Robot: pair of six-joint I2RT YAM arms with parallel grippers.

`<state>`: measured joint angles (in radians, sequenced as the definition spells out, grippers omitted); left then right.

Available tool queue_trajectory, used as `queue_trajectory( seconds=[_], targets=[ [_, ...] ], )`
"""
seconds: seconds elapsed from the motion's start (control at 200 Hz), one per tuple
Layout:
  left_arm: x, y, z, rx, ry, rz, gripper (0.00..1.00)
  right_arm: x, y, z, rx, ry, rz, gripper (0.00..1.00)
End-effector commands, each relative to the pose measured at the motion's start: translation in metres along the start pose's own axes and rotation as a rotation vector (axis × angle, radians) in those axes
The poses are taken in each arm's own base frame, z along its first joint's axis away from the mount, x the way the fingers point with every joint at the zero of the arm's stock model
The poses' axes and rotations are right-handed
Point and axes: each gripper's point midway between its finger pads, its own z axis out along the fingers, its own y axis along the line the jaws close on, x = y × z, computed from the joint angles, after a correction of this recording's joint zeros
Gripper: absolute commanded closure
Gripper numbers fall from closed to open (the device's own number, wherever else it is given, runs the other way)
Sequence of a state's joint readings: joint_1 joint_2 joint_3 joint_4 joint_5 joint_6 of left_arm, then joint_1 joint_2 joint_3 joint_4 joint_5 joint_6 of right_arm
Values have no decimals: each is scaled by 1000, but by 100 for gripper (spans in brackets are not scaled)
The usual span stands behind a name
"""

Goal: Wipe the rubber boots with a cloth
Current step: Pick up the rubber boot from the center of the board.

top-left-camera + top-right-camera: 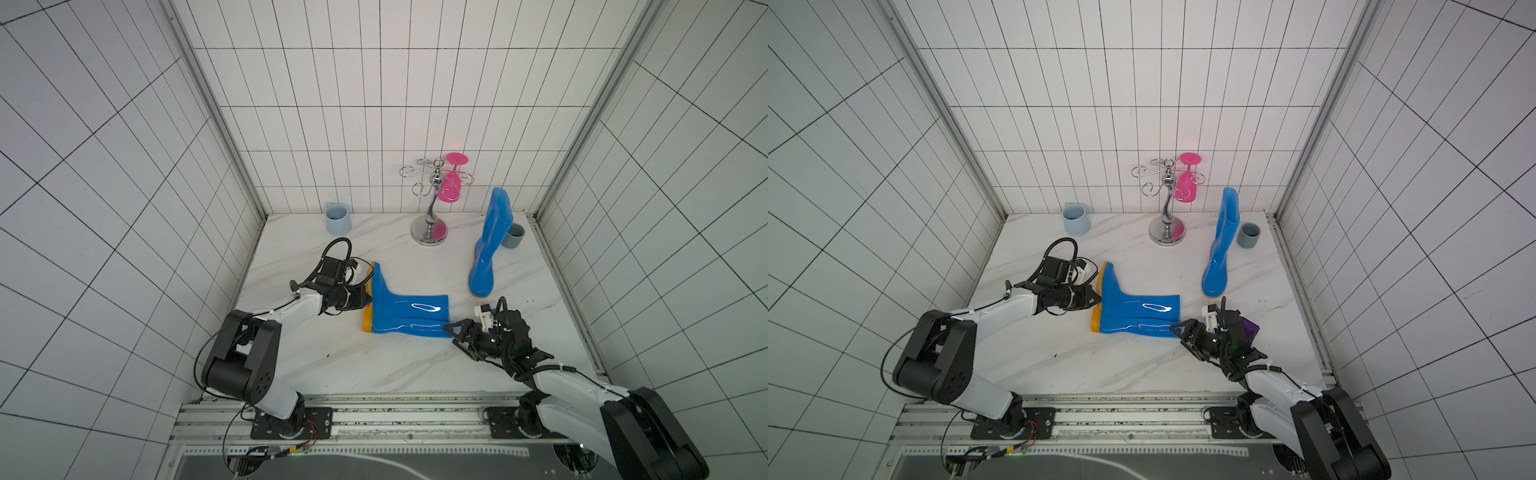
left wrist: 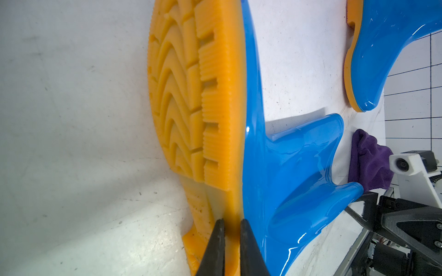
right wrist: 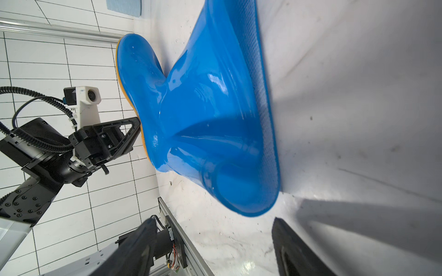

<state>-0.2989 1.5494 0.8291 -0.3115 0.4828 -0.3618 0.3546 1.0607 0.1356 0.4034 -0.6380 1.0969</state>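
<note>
Lying sideways on the veined marble table (image 1: 374,365), one glossy blue rubber boot (image 1: 409,316) bared its ridged orange sole (image 2: 186,95), its rim pinched by the left gripper (image 2: 231,224). The second boot (image 1: 490,245) stood upright farther back. The crumpled purple cloth (image 2: 368,162) sat beside the right gripper (image 3: 215,229), whose jaws gaped wide, empty, at the boot's mouth.

The left arm (image 1: 286,309) and the right arm (image 1: 573,395) have white shells and black blocky joints. The left claw (image 1: 368,300) and the right claw (image 1: 454,337) are black, with triangular open-frame fingers. A white camera box (image 3: 89,95) sits on the left wrist, a black ribbed cable (image 3: 16,90) runs beside it, and small screws (image 3: 24,198) ring a round black joint.
</note>
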Motion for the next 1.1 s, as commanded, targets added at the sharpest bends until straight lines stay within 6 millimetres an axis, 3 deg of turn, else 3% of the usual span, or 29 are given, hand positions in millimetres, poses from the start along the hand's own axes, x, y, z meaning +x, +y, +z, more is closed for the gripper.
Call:
queue_trajectory(
  seconds=[0.0,0.685,1.094],
  targets=[
    [39,79,3,-317,87,-90,88,7,-15,3,19,12,35,23],
    [37,85,7,-323,104,-102,88,-17,-9,34,-4,19,2,24],
    [36,88,7,-332,108,-107,88,-56,-13,41,11,9,-60,25]
  ],
)
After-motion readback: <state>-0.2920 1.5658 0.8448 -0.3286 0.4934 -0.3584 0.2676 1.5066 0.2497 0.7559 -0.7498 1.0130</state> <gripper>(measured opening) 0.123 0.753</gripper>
